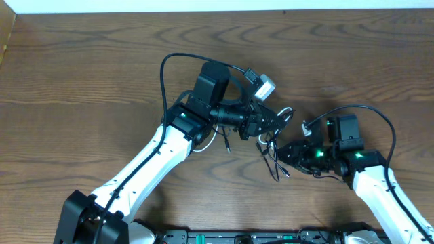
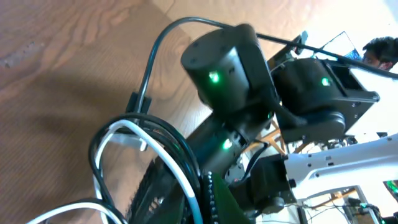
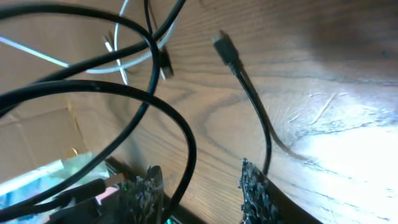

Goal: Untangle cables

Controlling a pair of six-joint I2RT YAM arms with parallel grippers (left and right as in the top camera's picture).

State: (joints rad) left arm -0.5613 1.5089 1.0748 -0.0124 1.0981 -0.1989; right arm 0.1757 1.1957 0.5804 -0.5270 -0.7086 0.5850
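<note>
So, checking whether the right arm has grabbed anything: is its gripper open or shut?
Open. In the right wrist view the right gripper has its fingers well apart, and a black cable passes through the gap unpinched.

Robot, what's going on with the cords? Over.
Left tool shut. Right tool open, black cord between its fingers. White cord tangled in. Nothing else blocking.

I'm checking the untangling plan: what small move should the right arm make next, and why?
Probably close the right claw on the black cable. Its fingers stand apart with that cable looping down between them, and the left claw is shut in the tangle, so a grip here would likely let the arms draw the cords apart.
</note>
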